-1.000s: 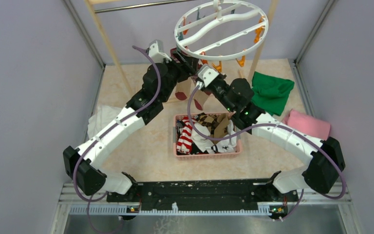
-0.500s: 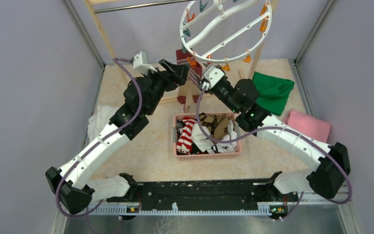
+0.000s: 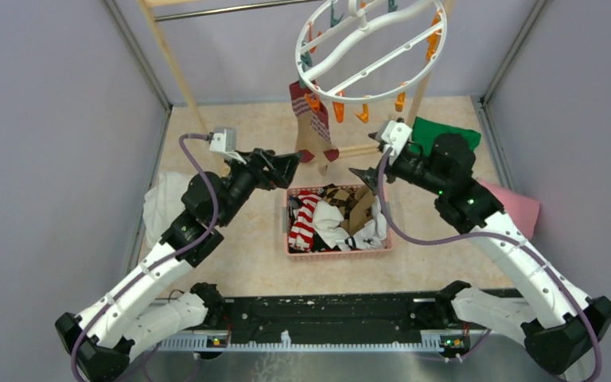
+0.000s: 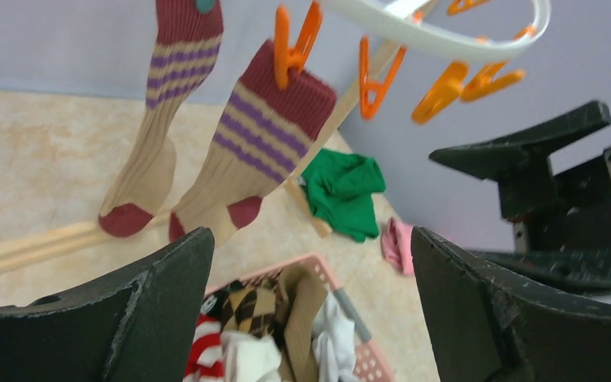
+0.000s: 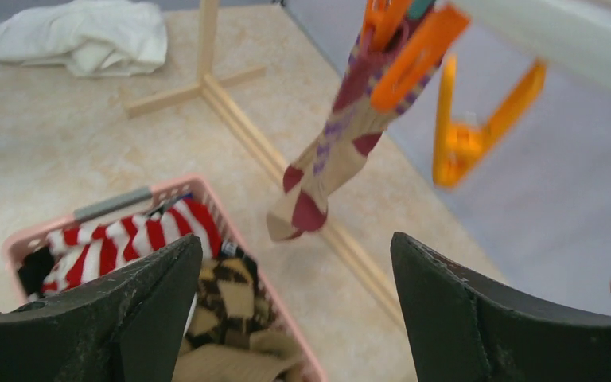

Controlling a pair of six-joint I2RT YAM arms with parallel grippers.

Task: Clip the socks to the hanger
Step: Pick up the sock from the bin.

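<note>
The white ring hanger [image 3: 298,60] hangs from the rack with orange pegs [image 4: 294,40] under its rim [image 4: 430,36]. Two tan and maroon striped socks [image 3: 317,134] hang clipped side by side, one [image 4: 159,119] left of the other [image 4: 247,151]; the right wrist view shows them overlapping [image 5: 326,159]. More socks lie in the pink basket [image 3: 338,253]: red-and-white striped [image 3: 306,223], brown argyle [image 3: 338,195] and white [image 3: 334,227]. My left gripper [image 3: 290,163] [image 4: 310,239] and right gripper [image 3: 366,171] [image 5: 294,243] hover open and empty either side of the hanging socks, below the ring.
A green cloth [image 3: 445,147] and a pink cloth [image 3: 509,203] lie at the right, and a white cloth [image 3: 163,195] at the left. The wooden rack frame [image 3: 179,72] stands behind, its foot bar [image 5: 231,103] on the floor. Grey walls enclose the table.
Both arms have drawn back and down from the hanger's rim, and both grippers have opened. The second striped sock now hangs free from its peg. The ring has swung a little to the right.
</note>
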